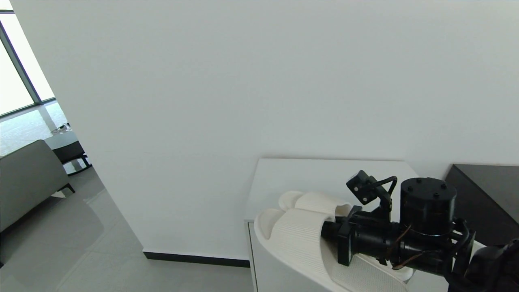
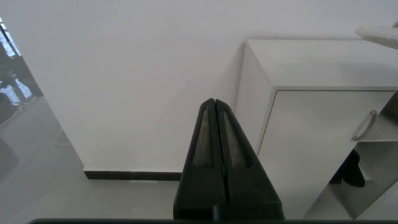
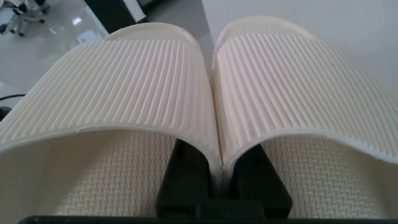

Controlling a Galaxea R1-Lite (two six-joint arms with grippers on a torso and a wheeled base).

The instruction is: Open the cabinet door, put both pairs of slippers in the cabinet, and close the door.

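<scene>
- One tall white cabinet (image 1: 324, 174) stands against the white wall. Its single door (image 2: 317, 137), with one slim metal handle (image 2: 365, 126), is swung open, and pale shelves show behind it.
- One dark object (image 2: 352, 171) sits on a shelf inside the cabinet; I cannot tell what it is.
- One pair of cream ribbed slippers (image 1: 302, 233), two side by side, hangs over the cabinet's top at its front corner.
- The right claw (image 3: 221, 186) has one finger inside each slipper and pinches their two touching inner walls together.
- The left claw (image 2: 214, 155) is low in front of the cabinet, off to the door's side, with its two fingers pressed flat together and holding nothing.
- One black counter (image 1: 486, 190) stands just beside the cabinet.
</scene>
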